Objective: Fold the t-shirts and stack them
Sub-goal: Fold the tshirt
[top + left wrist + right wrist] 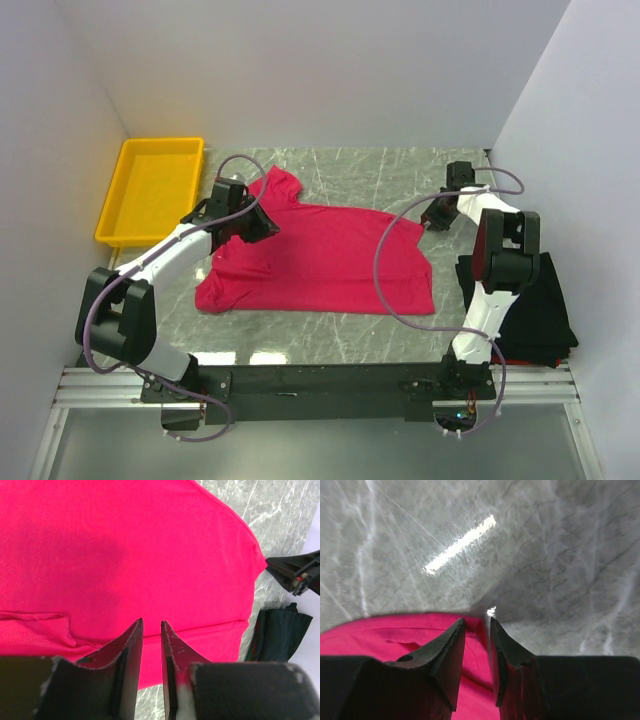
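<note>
The crimson-pink t-shirt point(330, 265) lies spread on the marble table, one sleeve pointing to the back left. It fills the left wrist view point(125, 555). My left gripper point(262, 228) hovers over the shirt's left part with its jaws point(151, 622) a narrow gap apart and nothing between them. My right gripper point(430, 215) is at the shirt's back right corner. In the right wrist view its jaws point(477, 620) are partly open at a raised fold of the pink cloth point(380, 635). The black t-shirt point(545, 300) lies at the right under the right arm.
A yellow plastic tray point(160, 143) stands at the back left by the wall. White walls close in the table on three sides. The black shirt point(280, 635) and the right gripper point(295, 572) show at the right edge of the left wrist view.
</note>
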